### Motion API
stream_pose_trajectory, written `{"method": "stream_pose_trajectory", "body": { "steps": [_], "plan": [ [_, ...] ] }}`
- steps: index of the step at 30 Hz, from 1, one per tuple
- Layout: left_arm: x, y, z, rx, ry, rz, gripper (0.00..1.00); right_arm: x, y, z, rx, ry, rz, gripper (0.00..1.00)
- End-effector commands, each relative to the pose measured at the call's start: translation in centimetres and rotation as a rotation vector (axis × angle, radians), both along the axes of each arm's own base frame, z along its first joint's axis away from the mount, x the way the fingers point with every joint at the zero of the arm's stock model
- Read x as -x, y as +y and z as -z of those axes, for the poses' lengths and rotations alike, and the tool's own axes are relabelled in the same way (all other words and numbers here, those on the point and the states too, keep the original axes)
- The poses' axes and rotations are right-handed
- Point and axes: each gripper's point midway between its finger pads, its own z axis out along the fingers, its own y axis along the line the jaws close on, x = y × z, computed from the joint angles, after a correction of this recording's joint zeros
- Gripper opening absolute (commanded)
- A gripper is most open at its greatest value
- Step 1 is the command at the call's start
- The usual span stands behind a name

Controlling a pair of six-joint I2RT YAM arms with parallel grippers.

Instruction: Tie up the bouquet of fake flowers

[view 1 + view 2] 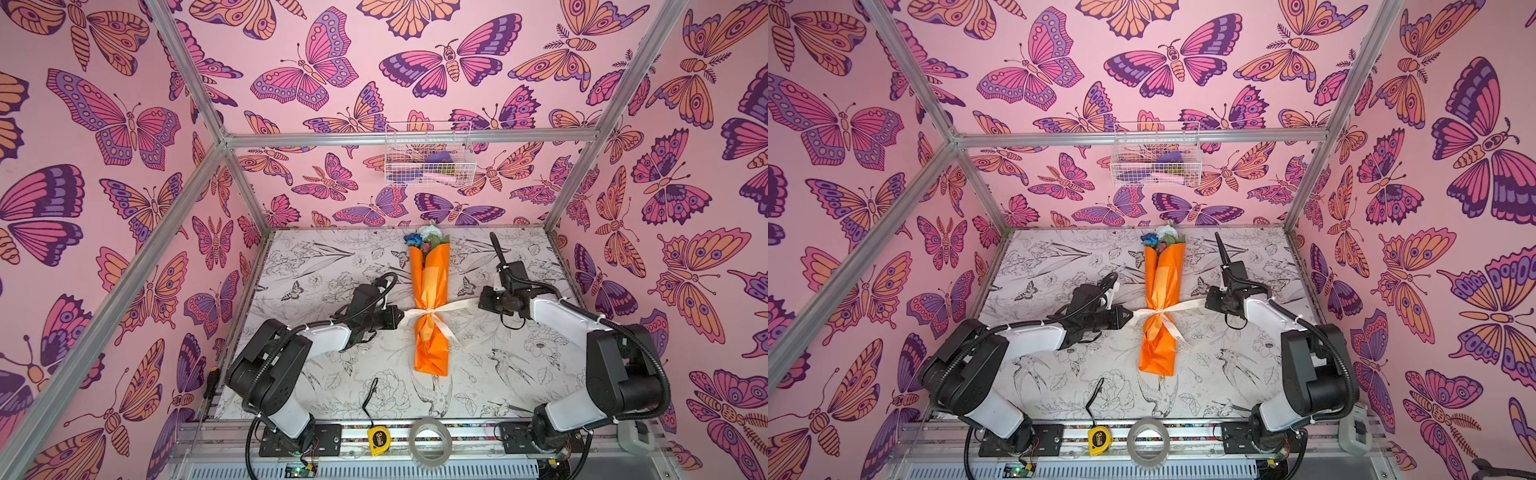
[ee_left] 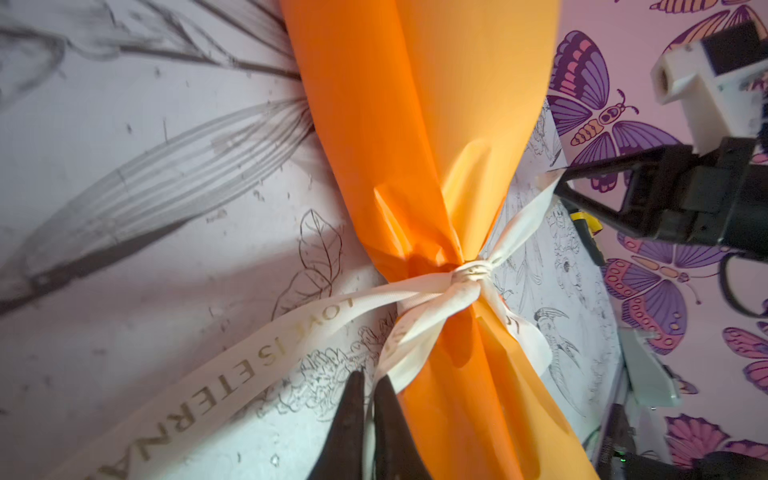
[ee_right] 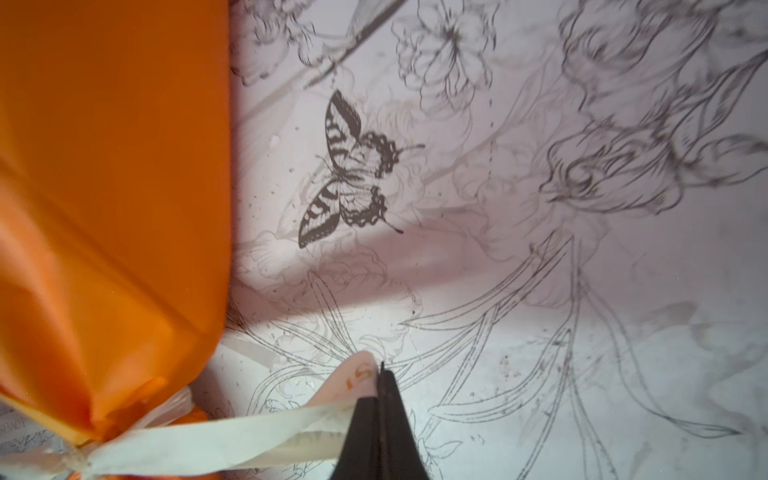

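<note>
A yellow tape measure [image 1: 379, 439] marked "3" sits on the rail along the desk's near edge. A roll of clear tape [image 1: 430, 442] is just beside it, and a screwdriver [image 1: 210, 384] is at the near left corner.

The desk [image 1: 332, 266] is white, printed with black line drawings of flowers, birds and butterflies, and flecked with small dark specks.

The bouquet of fake flowers [image 1: 430, 299] lies flat in the middle of the desk. Its long axis runs from near edge to far edge. The wrapped stem end points at the near edge, and the blue and white blooms almost reach the far one. Glossy orange paper hides everything but the heads.

A cream ribbon [image 2: 249, 370] is knotted round the pinched waist of the wrapping. Its gold lettering reads "LOVE IS ETERNA", with the rest cut off in the left wrist view.

The left claw [image 2: 370, 380] sits just left of the knot. Its jaws stand a sliver apart with a strip of ribbon between them, and I cannot tell whether they pinch it. The right claw [image 3: 381, 374], on the bouquet's other side, is clenched on a ribbon end printed "IS".

Beyond, the walls are pink with purple, orange and magenta butterflies, framed in aluminium bars. A white wire basket [image 1: 428, 156] hangs on the far wall, its purple and pink contents too blurred to name.
</note>
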Motion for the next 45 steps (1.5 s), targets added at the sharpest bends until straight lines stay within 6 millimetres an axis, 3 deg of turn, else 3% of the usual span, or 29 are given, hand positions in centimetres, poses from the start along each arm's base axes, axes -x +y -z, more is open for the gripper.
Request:
{"method": "stream_pose_trajectory", "body": {
  "steps": [1, 6, 11, 13, 16, 19, 25, 31, 37, 41, 45],
  "plan": [
    [-0.4, 0.1, 0.0, -0.058, -0.027, 0.075, 0.21, -1.0, -0.7, -2.4, 0.045, -0.063, -0.016, 0.01],
    [-0.8, -0.4, 0.3, -0.152, -0.046, 0.185, 0.24, -0.7, 0.7, -3.0, 0.043, -0.053, -0.066, 0.09],
    [-2.4, -0.1, 0.5, -0.272, -0.097, 0.227, 0.21, -0.2, 0.9, -2.8, 0.061, -0.017, -0.066, 0.27],
    [-2.2, 0.0, 0.1, -0.294, -0.108, 0.256, 0.30, 0.1, 0.4, -2.7, 0.081, 0.002, -0.046, 0.32],
    [-0.6, 0.1, -0.6, -0.277, -0.126, 0.305, 0.49, 0.8, 0.0, -2.9, 0.093, 0.013, -0.035, 0.37],
    [2.1, 0.1, -0.4, -0.248, -0.112, 0.349, 0.61, 1.9, 0.1, -3.2, 0.066, 0.021, -0.029, 0.38],
    [6.2, -1.2, 2.1, -0.240, -0.066, 0.394, 0.76, 5.1, 2.6, -3.0, -0.018, 0.034, -0.079, 0.43],
    [7.0, -3.0, 3.8, -0.267, -0.053, 0.441, 0.77, 8.7, 4.2, -1.7, -0.013, 0.082, -0.119, 0.45],
    [4.8, -3.4, 5.1, -0.343, -0.069, 0.388, 0.74, 10.2, 4.2, -1.1, -0.039, 0.091, -0.101, 0.46],
    [2.7, -2.9, 5.4, -0.410, -0.094, 0.307, 0.58, 10.6, 3.8, -1.0, -0.018, 0.100, -0.096, 0.46],
    [-0.1, -1.4, 4.2, -0.499, -0.159, 0.176, 0.40, 11.1, 2.6, -0.4, 0.037, 0.133, -0.055, 0.48]
  ]
}}
